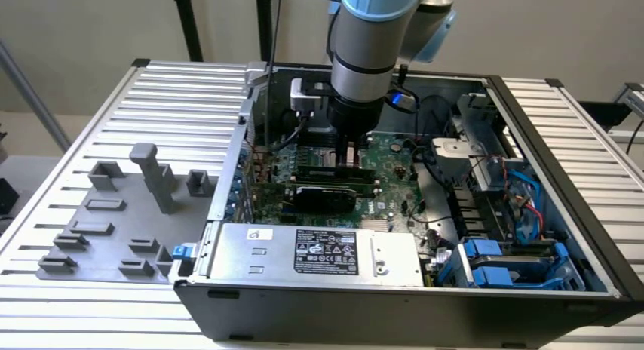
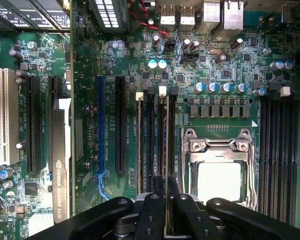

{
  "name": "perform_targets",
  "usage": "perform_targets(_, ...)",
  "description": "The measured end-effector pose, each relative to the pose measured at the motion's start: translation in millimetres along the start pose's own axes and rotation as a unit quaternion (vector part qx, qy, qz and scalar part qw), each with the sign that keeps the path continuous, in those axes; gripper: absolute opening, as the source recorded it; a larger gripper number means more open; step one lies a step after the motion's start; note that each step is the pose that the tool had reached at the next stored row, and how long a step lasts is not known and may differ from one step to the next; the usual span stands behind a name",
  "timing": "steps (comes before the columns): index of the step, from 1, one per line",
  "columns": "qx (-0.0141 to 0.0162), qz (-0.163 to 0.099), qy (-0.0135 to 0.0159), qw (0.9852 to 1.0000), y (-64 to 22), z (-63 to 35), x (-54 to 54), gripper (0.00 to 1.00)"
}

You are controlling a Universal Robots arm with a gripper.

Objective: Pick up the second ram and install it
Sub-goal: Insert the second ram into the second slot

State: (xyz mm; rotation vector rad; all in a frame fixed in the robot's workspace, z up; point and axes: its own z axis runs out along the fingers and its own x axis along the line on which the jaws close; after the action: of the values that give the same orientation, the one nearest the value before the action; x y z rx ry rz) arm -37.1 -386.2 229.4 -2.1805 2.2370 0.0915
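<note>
Down inside the open computer case [image 1: 563, 176], the hand [image 2: 166, 186] has its two fingers [image 2: 173, 187] pinched on the second ram [image 2: 166, 130]. It stands on edge in a slot of the motherboard [image 2: 215, 65], beside the square chip socket [image 2: 218, 172]. The case sits on the table [image 1: 181, 93].

ext: high, oblique, whole PC case [image 1: 403, 214] | wrist: straight down, close | shared: motherboard [image 2: 215, 65]

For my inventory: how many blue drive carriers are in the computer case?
2. One blue drive carrier sits in the computer case at the exterior view's lower right; the second carrier lies beside it, closer to the camera. Others may be hidden beneath.
</note>
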Motion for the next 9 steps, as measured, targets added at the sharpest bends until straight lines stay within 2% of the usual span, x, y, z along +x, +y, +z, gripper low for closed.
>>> perform_targets(9, 0.0001, 0.0, 0.0015, 1.0, 0.0, 1.5, 0.1, 0.14)
